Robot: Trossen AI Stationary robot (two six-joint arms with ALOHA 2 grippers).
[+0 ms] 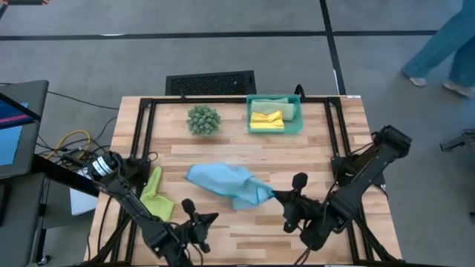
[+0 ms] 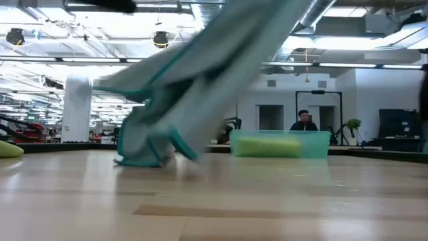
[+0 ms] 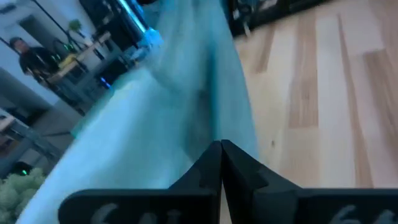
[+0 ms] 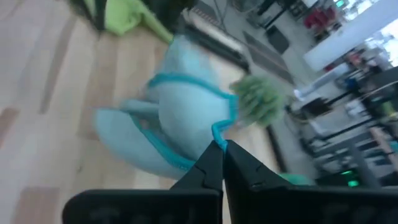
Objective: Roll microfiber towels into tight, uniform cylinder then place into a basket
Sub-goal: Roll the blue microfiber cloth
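High view: the light blue towel (image 1: 226, 184) hangs lifted over mid-table, its right corner drawn toward the right gripper (image 1: 286, 196), whose fingers are clenched on the towel's teal-stitched hem, as the right wrist view shows (image 4: 219, 144). The left gripper (image 1: 199, 220) sits near the table's front edge, just below the towel; in its wrist view the fingers (image 3: 205, 168) are pressed together with the blue cloth (image 3: 161, 124) filling much of the frame behind them, and I cannot tell whether any cloth is caught between them. A lime green towel (image 1: 156, 194) lies bunched by the left edge, beside the left arm. The teal basket (image 1: 297, 122) stands at the far edge, holding a yellow towel (image 1: 268, 121) and a sage green one (image 1: 269, 106). The spiky plant ball (image 1: 203, 119) sits left of the basket, apart from it. Bare wooden tabletop (image 1: 312, 159) lies open between basket and blue towel. A black grille (image 1: 211, 82) rests on the grey floor beyond the table. Low view shows an office hall with a seated person (image 2: 304, 121) far behind.
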